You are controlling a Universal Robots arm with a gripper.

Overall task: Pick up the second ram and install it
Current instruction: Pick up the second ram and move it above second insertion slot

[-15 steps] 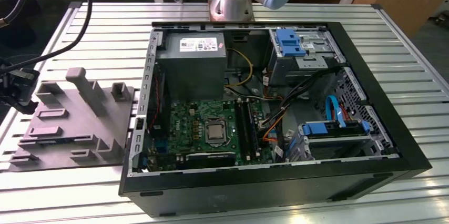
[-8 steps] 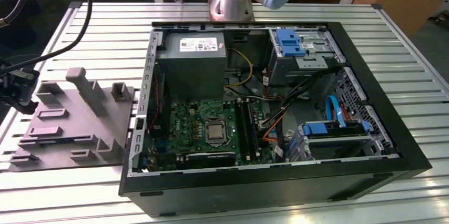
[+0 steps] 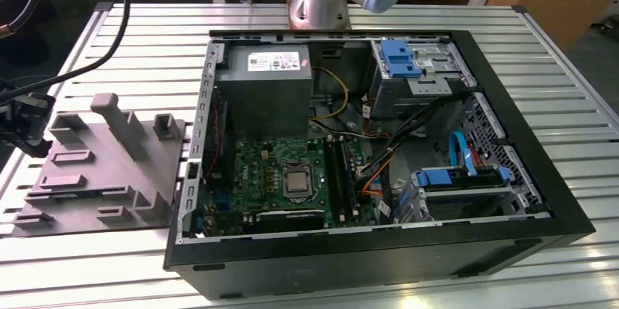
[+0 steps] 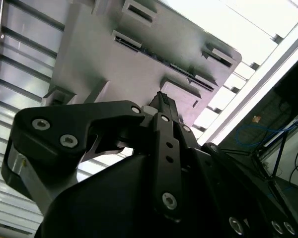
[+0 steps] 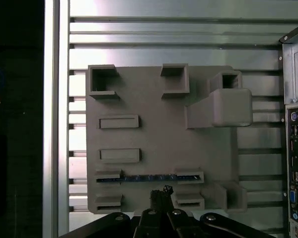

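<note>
second ram (image 5: 149, 177) – where is it? (one)

Standing on its edge in a long slot of the grey fixture (image 5: 159, 124). It's a blue board with dark chips in a row, clearest in the first wrist view. (two)

And in the exterior view? (one)

The fixture is lower left of the frame, lying on the slatted metal table (image 3: 145, 40), just beside the open computer case (image 3: 387, 251). There's a thin bluish line low on the fixture. Probably the stick, but it's too faint to be sure. (two)

Gripper? (one)

The gripper (image 5: 161, 192) has its fingertips (image 4: 161, 101) pressed together with nothing between them, so clenched and empty. It hangs over the fixture with the tips near the stick. I see no contact in either wrist view. In the exterior view it's the black block at the far left edge, mid-height. (two)

The case itself? (one)

Side panel off. The motherboard (image 3: 280, 178) is centre frame, the grey power supply (image 3: 263, 84) is above it, and the blue drive brackets (image 3: 399, 59) are at upper right and lower right. The stick is in the fixture, not in the case. (two)
</note>
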